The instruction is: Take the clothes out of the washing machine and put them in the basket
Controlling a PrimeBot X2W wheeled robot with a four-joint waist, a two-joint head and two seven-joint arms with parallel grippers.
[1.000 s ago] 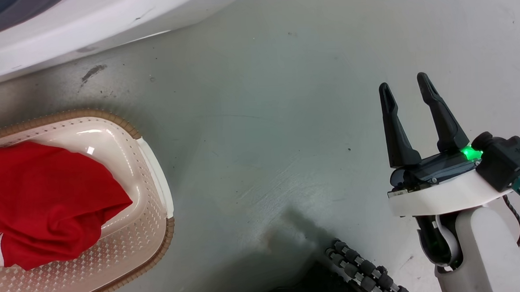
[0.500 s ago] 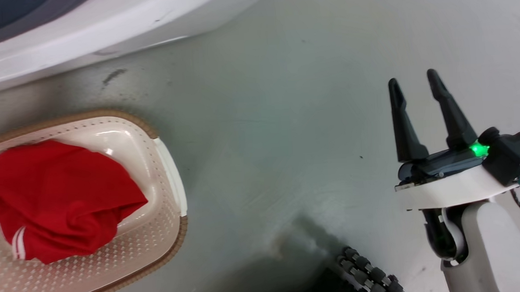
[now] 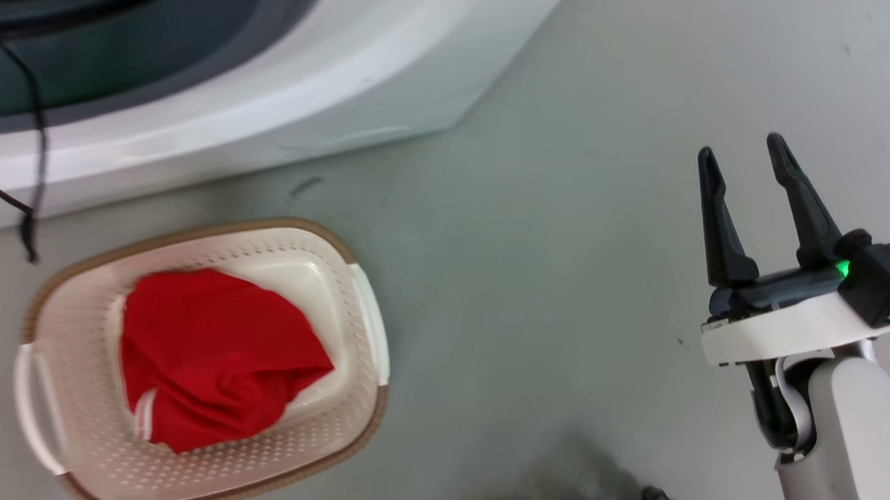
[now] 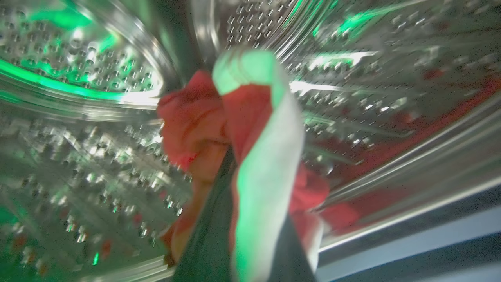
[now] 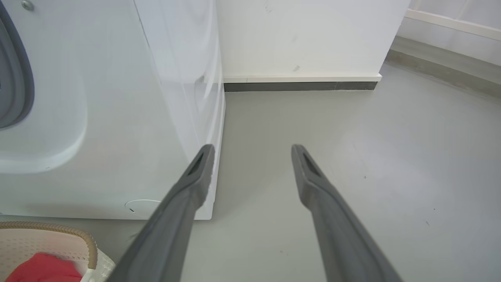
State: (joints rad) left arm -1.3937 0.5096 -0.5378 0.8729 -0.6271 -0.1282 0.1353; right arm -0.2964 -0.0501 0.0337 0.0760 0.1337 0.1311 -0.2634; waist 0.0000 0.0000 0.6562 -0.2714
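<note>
inside the drum (image 4: 78, 156), left tool (image 4: 238, 203) pinches a red garment (image 4: 195, 117) (white-banded); right tool (image 3: 741, 151) gapes empty.

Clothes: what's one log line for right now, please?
left pincer: shut on drum cloth | right pincer: open over floor | basket: one red cloth inside

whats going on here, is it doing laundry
The robot is unloading a washing machine. Its left gripper is inside the steel drum, fingers closed on a red garment with a white band. One crumpled red garment already lies in the cream basket. The right gripper hangs open above the floor, holding nothing.
</note>
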